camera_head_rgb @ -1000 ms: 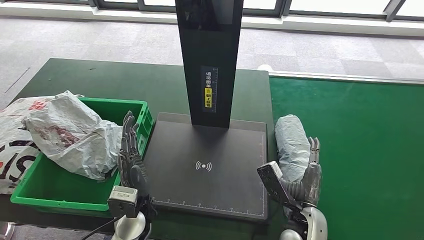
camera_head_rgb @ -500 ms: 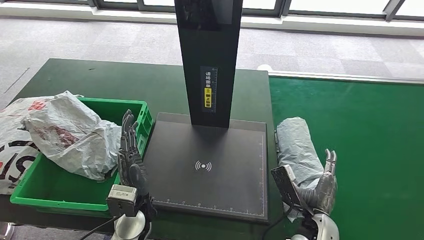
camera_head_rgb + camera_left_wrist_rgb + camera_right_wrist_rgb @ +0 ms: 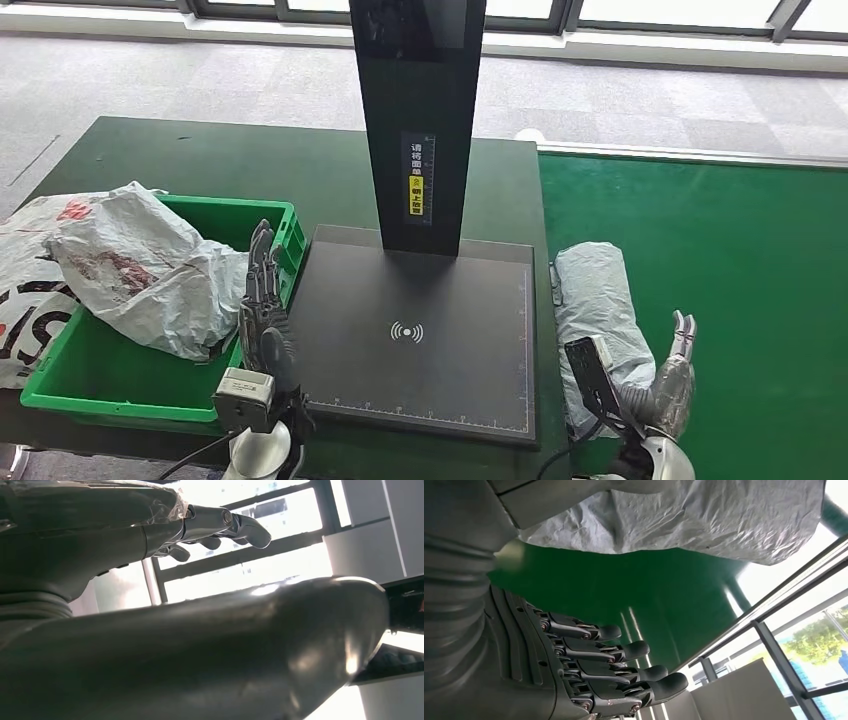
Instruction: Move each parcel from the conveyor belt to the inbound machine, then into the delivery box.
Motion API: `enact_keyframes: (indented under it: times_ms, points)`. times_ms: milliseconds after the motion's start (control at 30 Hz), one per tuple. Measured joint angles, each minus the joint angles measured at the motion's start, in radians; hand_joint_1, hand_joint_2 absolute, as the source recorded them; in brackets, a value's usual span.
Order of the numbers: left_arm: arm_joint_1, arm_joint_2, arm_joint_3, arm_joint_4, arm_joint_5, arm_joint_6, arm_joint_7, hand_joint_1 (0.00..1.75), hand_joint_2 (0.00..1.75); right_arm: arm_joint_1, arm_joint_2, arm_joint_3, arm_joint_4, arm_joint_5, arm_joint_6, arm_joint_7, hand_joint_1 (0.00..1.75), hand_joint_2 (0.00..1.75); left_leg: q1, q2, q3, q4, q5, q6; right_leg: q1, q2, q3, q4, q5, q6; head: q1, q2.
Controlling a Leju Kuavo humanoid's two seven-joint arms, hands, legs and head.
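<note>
We see grey parcel [image 3: 598, 312] lying on green conveyor belt [image 3: 740, 260], just right of inbound machine [image 3: 420, 330]. Our right hand [image 3: 672, 375] just beside parcel's near right side, on belt side away from machine, fingers straight and apart, holding nothing. Our left hand [image 3: 262, 300] at machine's left edge, fingers extended, empty, beside green delivery box [image 3: 120, 385] with crumpled white bag [image 3: 140, 265] in it.

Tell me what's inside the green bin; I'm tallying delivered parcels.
A crumpled white plastic parcel with red print lies in the green bin, draping over its far-left rim. Bare green floor shows in front. Anything beneath the parcel is covered.
</note>
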Motion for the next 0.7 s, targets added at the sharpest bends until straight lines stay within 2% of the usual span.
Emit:
enact_keyframes:
  times_ms: [133,233,367,533,700]
  points:
    - [-0.002,0.001,0.0,0.013,0.041,-0.059,0.0,0.0,0.0,0.001,0.0,-0.054,0.005,-0.004,0.02,-0.012,0.0,1.75,0.0,0.0,0.0,0.0,0.0,0.0,0.0,0.0,0.0,0.0,0.0,0.0,0.0,0.0]
    - [-0.011,0.001,0.003,0.024,0.047,-0.082,0.0,0.0,0.0,-0.015,0.0,-0.085,0.033,0.028,0.074,0.021,0.0,1.75,0.0,0.0,0.0,0.0,0.0,0.0,0.0,0.0,0.0,0.0,0.0,0.0,0.0,0.0]
    - [-0.035,-0.002,0.01,0.041,0.045,-0.104,0.006,0.0,0.0,-0.078,0.0,-0.137,0.139,0.062,0.128,0.06,0.0,1.75,0.0,0.0,0.0,0.0,0.0,0.0,0.0,0.0,0.0,0.0,0.0,0.0,0.0,0.0]
    - [-0.057,-0.009,0.011,0.058,0.042,-0.115,0.014,0.0,0.0,-0.167,-0.007,-0.198,0.305,0.077,0.148,0.069,0.0,1.75,0.0,0.0,0.001,0.0,0.001,0.0,0.0,0.0,0.001,0.0,0.001,0.0,0.0,0.0]
    - [-0.062,-0.01,0.011,0.068,0.041,-0.117,0.016,0.0,0.0,-0.199,-0.009,-0.22,0.373,0.082,0.157,0.071,0.0,1.75,0.0,0.0,0.0,0.0,0.001,0.0,0.0,0.0,0.001,0.0,0.001,0.0,0.0,0.0]
